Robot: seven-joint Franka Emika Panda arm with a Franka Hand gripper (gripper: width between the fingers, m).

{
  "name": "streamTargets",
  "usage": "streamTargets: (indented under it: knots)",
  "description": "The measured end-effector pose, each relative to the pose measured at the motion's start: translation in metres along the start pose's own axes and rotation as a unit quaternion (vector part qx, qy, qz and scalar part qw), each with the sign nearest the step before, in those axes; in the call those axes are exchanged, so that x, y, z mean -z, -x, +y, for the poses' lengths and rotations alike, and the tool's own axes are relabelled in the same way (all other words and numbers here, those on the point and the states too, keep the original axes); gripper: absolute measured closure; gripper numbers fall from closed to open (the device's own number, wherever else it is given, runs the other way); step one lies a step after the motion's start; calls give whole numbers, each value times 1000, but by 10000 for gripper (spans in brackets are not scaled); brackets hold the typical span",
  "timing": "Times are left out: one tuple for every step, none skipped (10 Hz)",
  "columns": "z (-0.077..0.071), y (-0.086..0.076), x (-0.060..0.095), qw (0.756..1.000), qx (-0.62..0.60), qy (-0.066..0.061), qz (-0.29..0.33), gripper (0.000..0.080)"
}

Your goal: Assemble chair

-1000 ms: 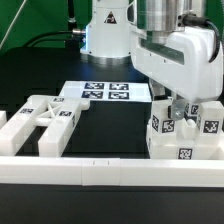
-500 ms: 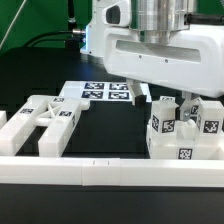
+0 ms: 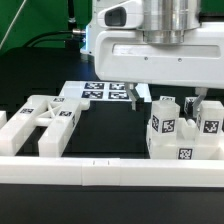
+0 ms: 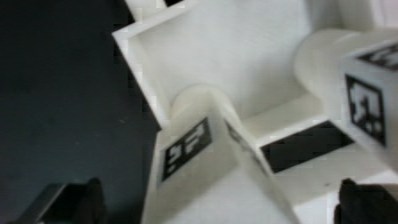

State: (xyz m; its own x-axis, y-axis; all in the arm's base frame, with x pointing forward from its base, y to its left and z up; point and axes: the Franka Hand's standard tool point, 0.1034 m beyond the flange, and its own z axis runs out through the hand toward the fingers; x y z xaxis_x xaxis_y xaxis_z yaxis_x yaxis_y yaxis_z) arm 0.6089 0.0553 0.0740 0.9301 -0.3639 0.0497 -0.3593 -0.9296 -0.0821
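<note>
The chair's seat block (image 3: 183, 142) stands at the exterior view's right with tagged upright leg bars (image 3: 165, 115) on it. My gripper (image 3: 167, 98) hovers just above those bars, open wide and empty, one finger (image 3: 136, 95) to each side. In the wrist view the gripper (image 4: 219, 205) is open, with the white seat block (image 4: 231, 70) and a tagged bar (image 4: 205, 140) below and between the dark fingers (image 4: 75, 200). The X-braced frame (image 3: 45, 118) lies on the table at the exterior view's left, apart from the gripper.
The marker board (image 3: 105, 92) lies flat behind the middle of the table. A long white border rail (image 3: 100, 170) runs along the front. Another white block (image 3: 5, 128) sits at the far left edge. The robot base stands behind.
The gripper has turned above the seat block, its fingers have spread apart, and the hand has risen a little. The chair parts have not moved.
</note>
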Motion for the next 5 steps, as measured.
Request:
streamTargets:
  knots:
    - [0, 1, -1, 999, 37, 2, -1, 151]
    - [0, 2, -2, 999, 52, 5, 0, 151]
    - [2, 2, -3, 996, 90, 6, 0, 151]
    - [2, 2, -2, 994, 106, 6, 0, 151]
    - [3, 1, -2, 988, 157, 11, 1, 151]
